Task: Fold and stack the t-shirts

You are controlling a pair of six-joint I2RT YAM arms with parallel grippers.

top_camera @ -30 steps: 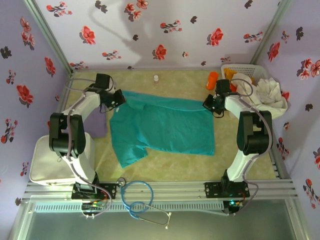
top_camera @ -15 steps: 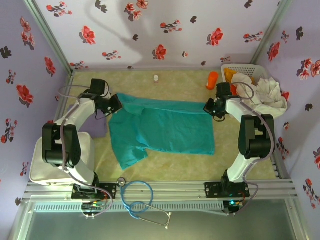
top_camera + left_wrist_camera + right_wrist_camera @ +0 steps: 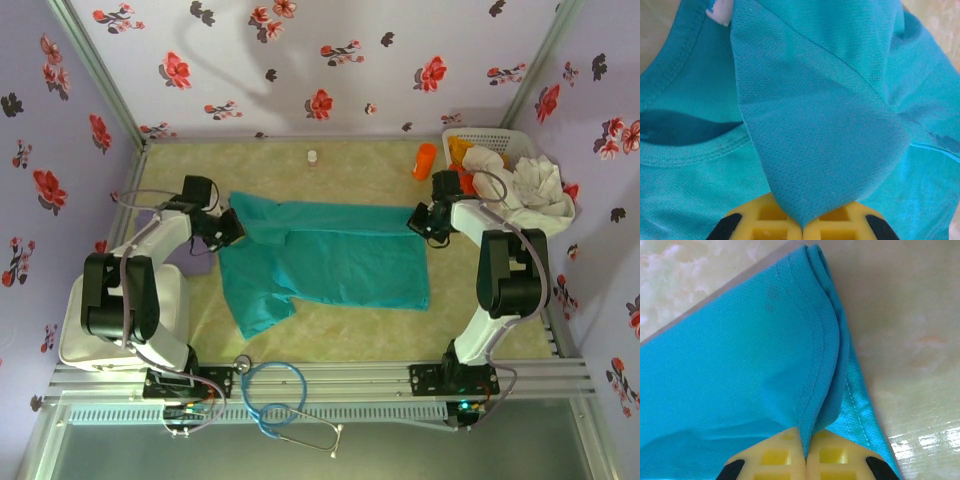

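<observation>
A teal-green t-shirt [image 3: 330,265] lies spread across the middle of the table, with one sleeve pointing toward the near edge. My left gripper [image 3: 228,225] is shut on its far left corner, and a fold of teal cloth [image 3: 820,135] rises from between the yellow fingertips [image 3: 760,222]. My right gripper [image 3: 421,220] is shut on the far right corner, pinching the stitched hem [image 3: 815,370]. A dusty purple t-shirt [image 3: 198,258] lies at the left, mostly hidden under the left arm. Off-white and orange t-shirts [image 3: 530,180] are heaped in the basket.
A white lattice basket [image 3: 498,135] stands at the far right corner, with an orange cup [image 3: 426,160] beside it. A small bottle [image 3: 313,157] stands at the back. A blue stethoscope [image 3: 285,395] lies on the near rail. A white case [image 3: 80,335] sits at the left.
Both grippers have drawn slightly toward the near edge, carrying the shirt's far edge with them. The left arm's elbow has swung down and left.
</observation>
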